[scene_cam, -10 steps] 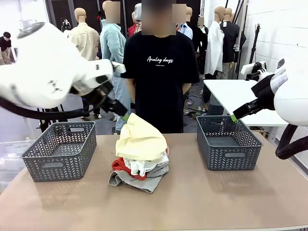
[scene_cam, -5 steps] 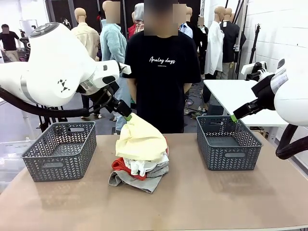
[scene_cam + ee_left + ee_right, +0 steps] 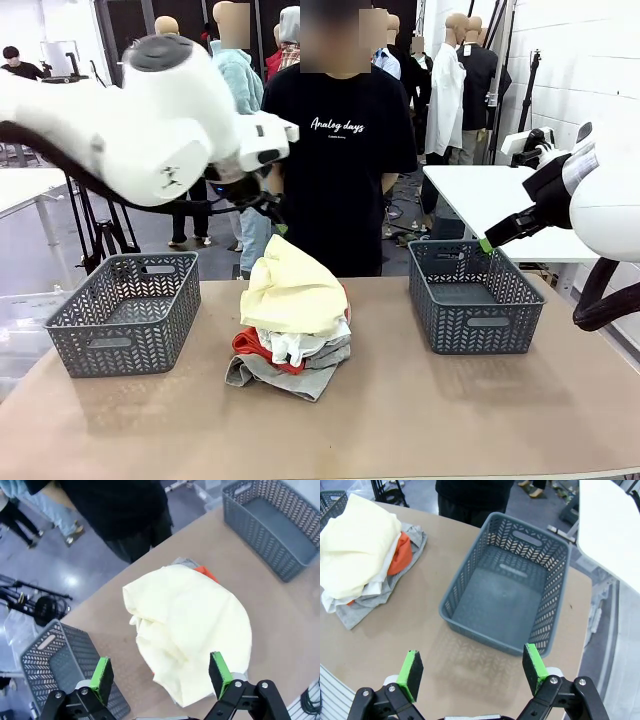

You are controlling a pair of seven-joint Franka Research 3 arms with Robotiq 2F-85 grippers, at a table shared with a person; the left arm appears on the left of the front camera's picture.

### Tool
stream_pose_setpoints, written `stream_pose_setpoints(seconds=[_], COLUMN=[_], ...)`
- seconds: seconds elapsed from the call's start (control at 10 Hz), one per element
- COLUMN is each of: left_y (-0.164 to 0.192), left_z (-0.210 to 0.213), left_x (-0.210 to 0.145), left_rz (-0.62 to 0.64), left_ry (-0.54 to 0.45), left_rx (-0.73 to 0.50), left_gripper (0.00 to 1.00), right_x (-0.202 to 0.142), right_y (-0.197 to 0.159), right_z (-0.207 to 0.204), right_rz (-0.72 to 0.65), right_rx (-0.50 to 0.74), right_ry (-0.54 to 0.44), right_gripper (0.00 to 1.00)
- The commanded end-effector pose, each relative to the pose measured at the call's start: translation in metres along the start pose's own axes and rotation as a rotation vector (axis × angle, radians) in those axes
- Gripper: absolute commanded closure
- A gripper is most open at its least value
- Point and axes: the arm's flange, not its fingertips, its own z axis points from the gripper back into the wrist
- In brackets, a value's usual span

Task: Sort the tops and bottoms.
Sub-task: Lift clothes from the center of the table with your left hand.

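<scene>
A pile of garments lies mid-table with the cream top (image 3: 293,285) uppermost. Under it show an orange-red top (image 3: 252,345), a white garment (image 3: 298,347) and a grey one (image 3: 300,378). My left gripper (image 3: 275,215) hangs open above the pile's far edge. In the left wrist view its green pads (image 3: 102,672) stand wide apart over the cream top (image 3: 190,630), holding nothing. My right gripper (image 3: 487,243) is raised by the right basket. In the right wrist view it is open (image 3: 472,672) over bare table, and the pile (image 3: 355,540) lies off to the left.
One grey basket (image 3: 125,310) stands left of the pile and another (image 3: 475,295) to its right, both holding nothing. A person in a black T-shirt (image 3: 335,150) stands at the far edge behind the pile. A white table (image 3: 500,205) is at back right.
My left arm has swung right and up, carrying its gripper from left of the pile to above its far edge. The right arm and the garments have not moved.
</scene>
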Motion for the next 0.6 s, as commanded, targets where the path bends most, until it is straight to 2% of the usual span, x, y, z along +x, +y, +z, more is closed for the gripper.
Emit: stream_pose_setpoints(seconds=[0.0, 0.3, 0.5], left_y=[-0.035, -0.054, -0.045], left_z=[-0.040, -0.067, -0.068], left_x=[0.030, 0.022, 0.018], left_rz=[-0.017, 0.000, 0.138], left_ry=[0.173, 0.243, 0.348], left_rx=[0.059, 0.060, 0.054], left_gripper=[0.00, 0.00, 0.00], right_x=[0.000, 0.000, 0.000], right_y=[-0.002, -0.002, -0.002], right_z=[-0.001, -0.001, -0.001], right_rz=[0.001, 0.001, 0.001], right_rx=[0.001, 0.001, 0.001], right_ry=[-0.002, -0.002, -0.002], right_gripper=[0.00, 0.00, 0.00])
